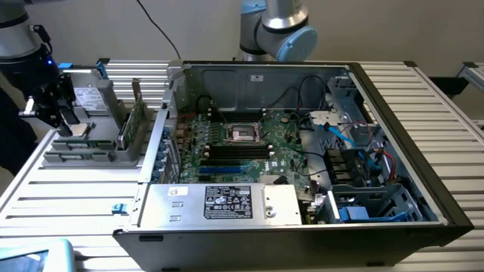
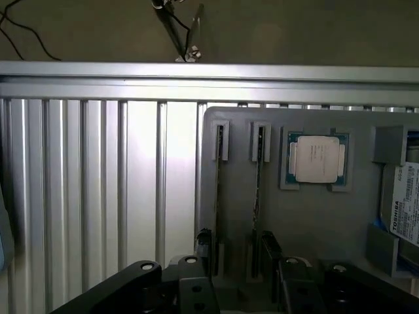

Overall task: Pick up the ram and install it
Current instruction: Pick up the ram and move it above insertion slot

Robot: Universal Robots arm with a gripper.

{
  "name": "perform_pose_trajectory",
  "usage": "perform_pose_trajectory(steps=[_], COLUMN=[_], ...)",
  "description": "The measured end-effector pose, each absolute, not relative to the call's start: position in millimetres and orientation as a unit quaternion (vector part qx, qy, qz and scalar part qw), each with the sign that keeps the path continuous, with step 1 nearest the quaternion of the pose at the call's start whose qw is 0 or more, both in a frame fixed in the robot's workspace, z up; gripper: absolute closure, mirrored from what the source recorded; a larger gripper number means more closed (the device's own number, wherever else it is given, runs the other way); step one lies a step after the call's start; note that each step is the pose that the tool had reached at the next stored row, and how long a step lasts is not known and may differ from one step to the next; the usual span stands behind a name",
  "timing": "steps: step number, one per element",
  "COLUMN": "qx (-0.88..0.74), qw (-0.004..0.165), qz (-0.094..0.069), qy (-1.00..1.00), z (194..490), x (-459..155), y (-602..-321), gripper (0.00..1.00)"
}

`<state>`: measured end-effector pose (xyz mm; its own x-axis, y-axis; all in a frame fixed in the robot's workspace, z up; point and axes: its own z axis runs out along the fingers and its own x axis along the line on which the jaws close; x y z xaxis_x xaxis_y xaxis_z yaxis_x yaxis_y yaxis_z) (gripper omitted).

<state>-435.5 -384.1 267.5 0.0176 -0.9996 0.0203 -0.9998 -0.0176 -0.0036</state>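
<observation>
Two ram sticks stand on edge in the slots of a grey holder (image 2: 314, 222), one (image 2: 218, 196) beside the other (image 2: 257, 196); in the exterior view they show as greenish strips (image 1: 78, 144) at the holder's front. My gripper (image 2: 236, 255) hovers just above their near ends, open, with one dark finger (image 2: 204, 243) outside the first stick and the other (image 2: 270, 248) outside the second. Nothing is held. In the exterior view my gripper (image 1: 64, 122) hangs over the holder at the exterior view's left. The motherboard's black ram slots (image 1: 238, 150) lie inside the open computer case (image 1: 393, 113).
On the holder a square silver processor chip (image 2: 317, 159) sits beside the sticks, then a boxy drive with a white label (image 2: 406, 203) (image 1: 94, 99). A tall green board (image 1: 135, 119) stands in the holder, on the side near the case wall. Ribbed metal table (image 1: 68, 192) surrounds everything.
</observation>
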Motion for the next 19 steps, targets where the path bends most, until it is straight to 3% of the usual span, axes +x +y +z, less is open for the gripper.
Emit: perform_pose_trajectory(steps=[19], qx=[0.713], qw=[0.006], qz=[0.009], qy=[-0.701], z=[233.1], x=[-427.5], y=[-399.1], gripper=[0.57])
